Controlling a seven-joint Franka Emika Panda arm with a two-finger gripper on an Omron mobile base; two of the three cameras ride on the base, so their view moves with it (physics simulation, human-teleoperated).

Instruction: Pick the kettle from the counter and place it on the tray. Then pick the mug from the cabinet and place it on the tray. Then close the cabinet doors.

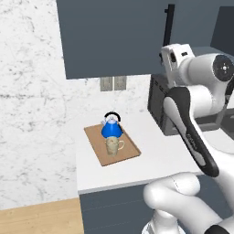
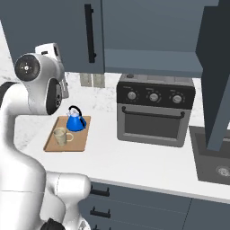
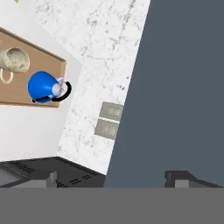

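1. Looking from the left base view: the kettle [image 1: 111, 128] stands on the tray [image 1: 129, 148], at its far end, with the mug [image 1: 113, 145] just in front of it on the same board. The tray lies on the white bench [image 1: 155, 160]. One of the cabinet doors [image 1: 109, 36] hangs above, covering the wall cabinet front, its black bar handle [image 1: 169, 25] at the right edge. The robot hand [image 1: 172, 59] is raised beside that handle, in front of a dark toaster oven [image 1: 157, 103].

2. Looking from the right base view: the kettle [image 2: 75, 119] and mug [image 2: 62, 135] sit side by side on the tray [image 2: 83, 134], left of the toaster oven [image 2: 155, 110]. A sink [image 2: 215, 168] is set into the bench [image 2: 134, 161] at right. A second door panel [image 2: 218, 67] stands swung out above the sink. The closed door [image 2: 49, 31] carries its bar handle [image 2: 90, 33].

3. Looking from the hand view: the jaws [image 3: 113, 177] stand wide apart and hold nothing; the right fingertip rises before a slate-blue door [image 3: 179, 87], the left one before the dark toaster oven. Tray [image 3: 52, 65], kettle [image 3: 43, 86] and mug [image 3: 14, 60] appear rolled sideways at upper left, beside two wall outlets [image 3: 108, 120].
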